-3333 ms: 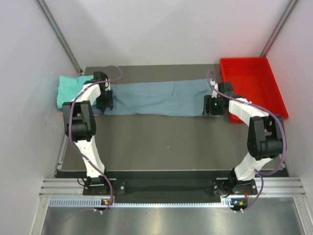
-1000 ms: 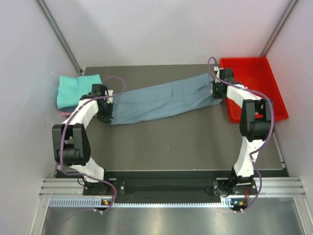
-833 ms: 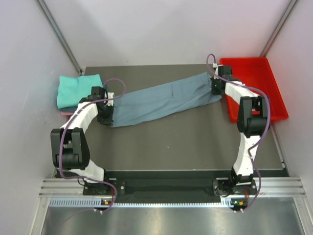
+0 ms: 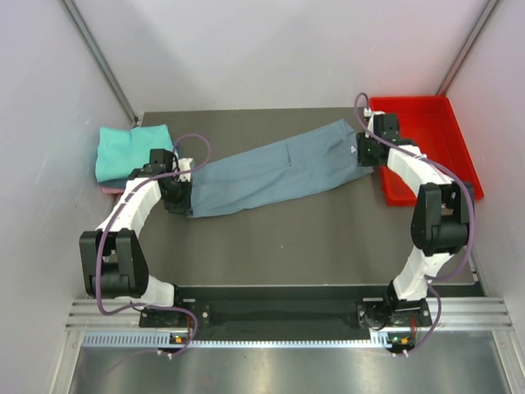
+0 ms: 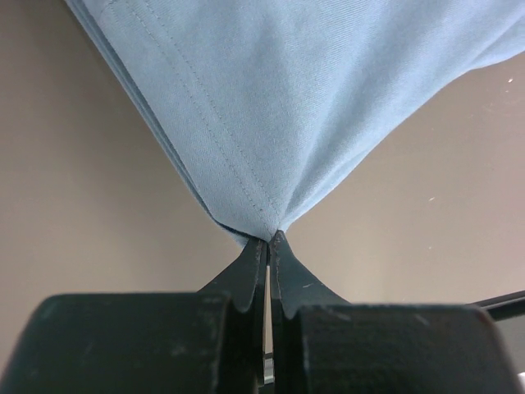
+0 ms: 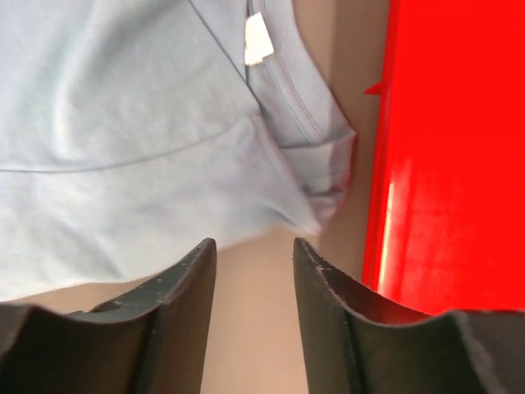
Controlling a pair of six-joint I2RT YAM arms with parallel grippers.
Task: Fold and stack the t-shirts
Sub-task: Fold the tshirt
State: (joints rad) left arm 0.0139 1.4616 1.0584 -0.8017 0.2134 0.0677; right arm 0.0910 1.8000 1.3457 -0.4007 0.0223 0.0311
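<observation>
Right gripper (image 6: 253, 248) newly parted; grey-blue t-shirt (image 4: 271, 168) slanted near-left to far-right, left gripper (image 5: 268, 240) pinching perhaps its hem.

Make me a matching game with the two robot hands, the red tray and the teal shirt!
Things:
1. left gripper
2. right gripper
3. red tray
4. teal t-shirt

Places or states:
A. open, holding nothing
B. lying at the far left of the table
C. shut on a corner of the grey-blue t-shirt
D. at the far right of the table

Pairs: 1-C, 2-A, 3-D, 4-B
</observation>
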